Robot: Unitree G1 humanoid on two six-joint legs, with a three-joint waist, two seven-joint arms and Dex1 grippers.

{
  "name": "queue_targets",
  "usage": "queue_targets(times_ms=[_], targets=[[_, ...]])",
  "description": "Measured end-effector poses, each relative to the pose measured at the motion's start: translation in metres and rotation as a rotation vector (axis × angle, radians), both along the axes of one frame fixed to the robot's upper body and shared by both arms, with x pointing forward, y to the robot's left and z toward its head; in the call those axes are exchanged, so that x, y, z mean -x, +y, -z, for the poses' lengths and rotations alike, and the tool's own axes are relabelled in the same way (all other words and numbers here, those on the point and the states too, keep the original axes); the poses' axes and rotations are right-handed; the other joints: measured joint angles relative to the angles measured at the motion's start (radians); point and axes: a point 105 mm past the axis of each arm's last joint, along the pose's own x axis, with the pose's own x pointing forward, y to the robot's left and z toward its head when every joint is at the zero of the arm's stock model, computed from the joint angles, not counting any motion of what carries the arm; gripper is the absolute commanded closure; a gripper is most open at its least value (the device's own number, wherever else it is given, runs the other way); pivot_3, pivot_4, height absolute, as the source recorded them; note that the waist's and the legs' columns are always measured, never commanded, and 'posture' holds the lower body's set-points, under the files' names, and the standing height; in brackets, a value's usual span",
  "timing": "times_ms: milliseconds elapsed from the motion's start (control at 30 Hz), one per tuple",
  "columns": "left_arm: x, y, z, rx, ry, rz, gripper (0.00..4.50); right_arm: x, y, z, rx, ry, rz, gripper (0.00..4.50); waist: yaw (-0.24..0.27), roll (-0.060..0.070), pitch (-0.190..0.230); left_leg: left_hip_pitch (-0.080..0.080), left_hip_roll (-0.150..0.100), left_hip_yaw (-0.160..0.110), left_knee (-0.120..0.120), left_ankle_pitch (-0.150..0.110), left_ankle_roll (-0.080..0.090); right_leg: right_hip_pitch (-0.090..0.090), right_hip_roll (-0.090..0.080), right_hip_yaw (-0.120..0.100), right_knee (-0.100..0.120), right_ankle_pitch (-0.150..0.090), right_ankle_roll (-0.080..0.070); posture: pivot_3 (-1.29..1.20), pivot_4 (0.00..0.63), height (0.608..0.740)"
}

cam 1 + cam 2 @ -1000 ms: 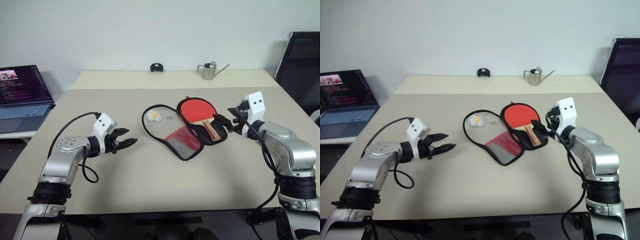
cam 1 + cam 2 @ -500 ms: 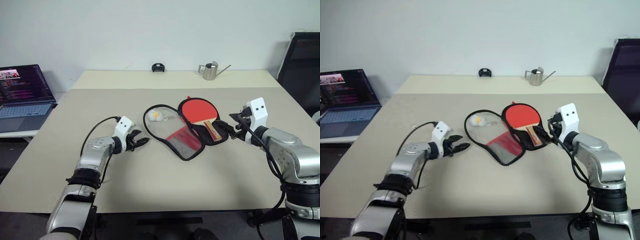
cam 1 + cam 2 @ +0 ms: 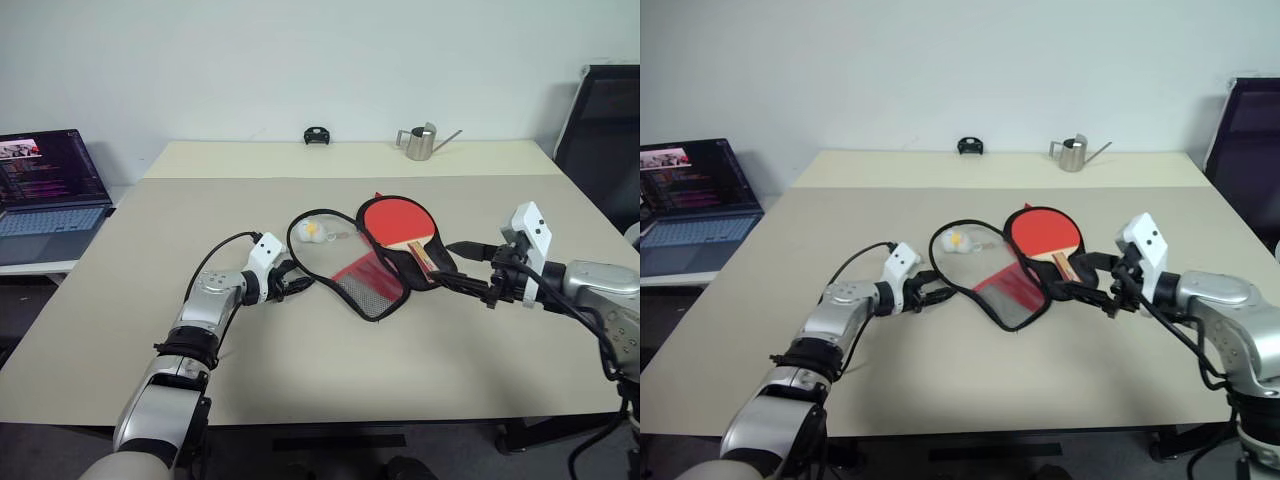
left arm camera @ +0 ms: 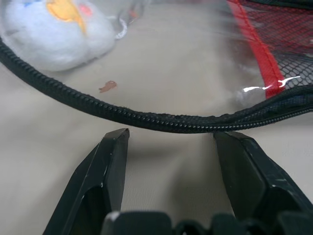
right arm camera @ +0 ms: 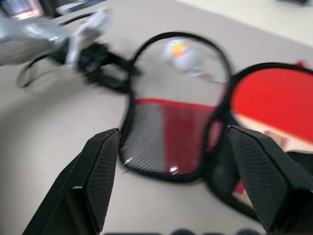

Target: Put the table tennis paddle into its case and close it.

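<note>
A red-faced table tennis paddle [image 3: 398, 220] with a red-striped wooden handle lay in a black-lined case [image 3: 372, 262], whose flap carried black mesh banded in red. At its ten o'clock sat a white-and-yellow fluffy charm [image 3: 307, 231]. The table [image 3: 300, 350] was beige, the watering can [image 3: 417, 142] silver.

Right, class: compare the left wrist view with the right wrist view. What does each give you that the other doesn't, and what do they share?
Left wrist view's own: a small brown mark on the table, just inside the case rim.
Right wrist view's own: the paddle lying in the open case, and the right gripper, open.
Shared: the left gripper, open at the case's zip edge, the charm and the mesh pocket.
</note>
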Motion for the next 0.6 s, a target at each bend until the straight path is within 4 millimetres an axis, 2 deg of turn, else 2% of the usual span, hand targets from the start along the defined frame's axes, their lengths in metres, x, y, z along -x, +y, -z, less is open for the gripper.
queue_targets(times_ms=[233, 433, 600], targets=[[0.000, -0.007, 0.001, 0.006, 0.002, 0.026, 1.49, 0.009, -0.002, -0.002, 0.023, 0.023, -0.061, 0.69, 0.000, 0.000, 0.000, 0.000, 0.000, 0.000, 0.000, 0.000, 0.000, 0.000, 0.000, 0.000, 0.000, 0.000, 0.000, 0.00, 0.150, 0.740], [-0.001, -0.011, -0.003, 0.009, -0.004, 0.044, 1.49, 0.010, -0.005, -0.004, 0.038, 0.012, -0.061, 0.69, 0.000, 0.000, 0.000, 0.000, 0.000, 0.000, 0.000, 0.000, 0.000, 0.000, 0.000, 0.000, 0.001, 0.000, 0.000, 0.00, 0.150, 0.740], [0.000, -0.016, -0.003, 0.015, -0.002, 0.061, 1.49, 0.005, -0.016, -0.005, 0.064, 0.005, -0.026, 0.69, 0.000, -0.001, 0.000, 0.000, 0.000, 0.000, 0.000, 0.000, 0.000, 0.000, 0.000, 0.000, 0.001, 0.000, 0.000, 0.00, 0.150, 0.740]])
